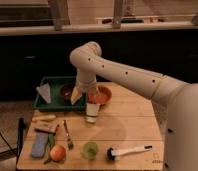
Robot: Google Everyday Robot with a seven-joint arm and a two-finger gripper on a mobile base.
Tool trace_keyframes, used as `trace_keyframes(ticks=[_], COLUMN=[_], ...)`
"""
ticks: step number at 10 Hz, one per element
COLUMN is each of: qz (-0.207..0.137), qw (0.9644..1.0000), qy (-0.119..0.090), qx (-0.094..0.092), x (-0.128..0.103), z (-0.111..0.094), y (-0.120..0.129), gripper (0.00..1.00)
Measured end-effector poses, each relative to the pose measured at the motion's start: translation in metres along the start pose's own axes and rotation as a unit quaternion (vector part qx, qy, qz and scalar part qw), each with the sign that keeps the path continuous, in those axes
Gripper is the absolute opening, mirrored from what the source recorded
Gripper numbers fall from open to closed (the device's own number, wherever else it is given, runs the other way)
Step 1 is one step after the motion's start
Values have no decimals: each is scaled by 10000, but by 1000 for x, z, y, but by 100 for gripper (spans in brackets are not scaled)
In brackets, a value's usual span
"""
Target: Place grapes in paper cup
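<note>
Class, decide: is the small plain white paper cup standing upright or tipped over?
Upright: the plain white paper cup stands rim-up on the wooden table, with the gripper directly above it.
</note>
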Motion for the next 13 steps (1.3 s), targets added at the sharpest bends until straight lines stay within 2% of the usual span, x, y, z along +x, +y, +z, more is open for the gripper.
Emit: trace_keyframes(ticks=[13], qz=[35], qw=[10000], qy=[-23], qx=[-37], x=[-1], z=[0], y=[1], gripper=[80])
